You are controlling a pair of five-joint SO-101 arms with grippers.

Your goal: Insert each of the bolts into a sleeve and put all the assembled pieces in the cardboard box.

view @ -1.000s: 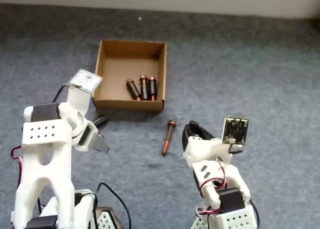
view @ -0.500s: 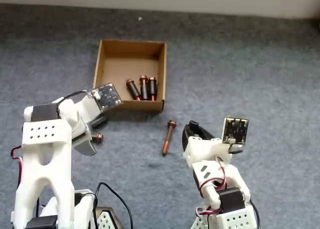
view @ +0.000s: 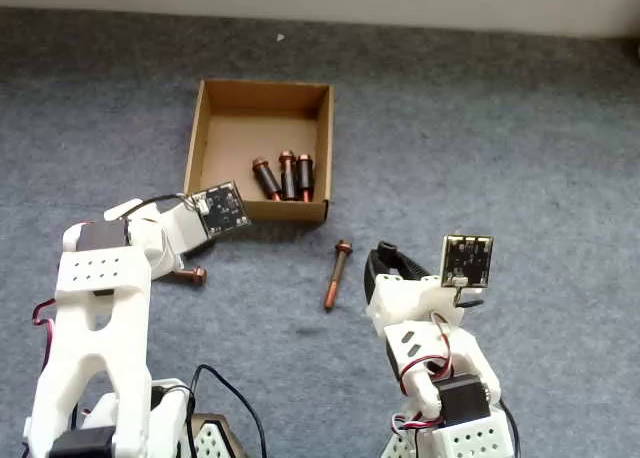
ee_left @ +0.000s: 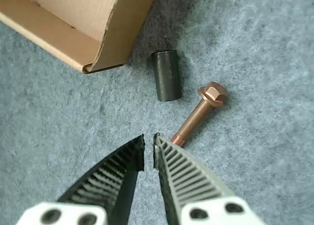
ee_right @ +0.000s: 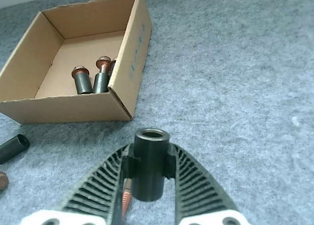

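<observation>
Left gripper [ee_left: 148,139]: fingers pressed together, empty, over the carpet [ee_left: 59,117] just beside a bolt [ee_left: 198,118] and a loose sleeve [ee_left: 167,75] near a corner of the cardboard box [view: 290,211]. Right gripper [ee_right: 149,155]: clamped on an upright sleeve [ee_right: 149,178]. Three assembled pieces [view: 287,176] lie in the box; a second bolt [view: 337,275] lies on the carpet between the arms.

Nothing here can be read. Faint blue marks [ee_right: 135,59] stand on the outer right wall of the cardboard box [ee_right: 59,109], too small to make out.
</observation>
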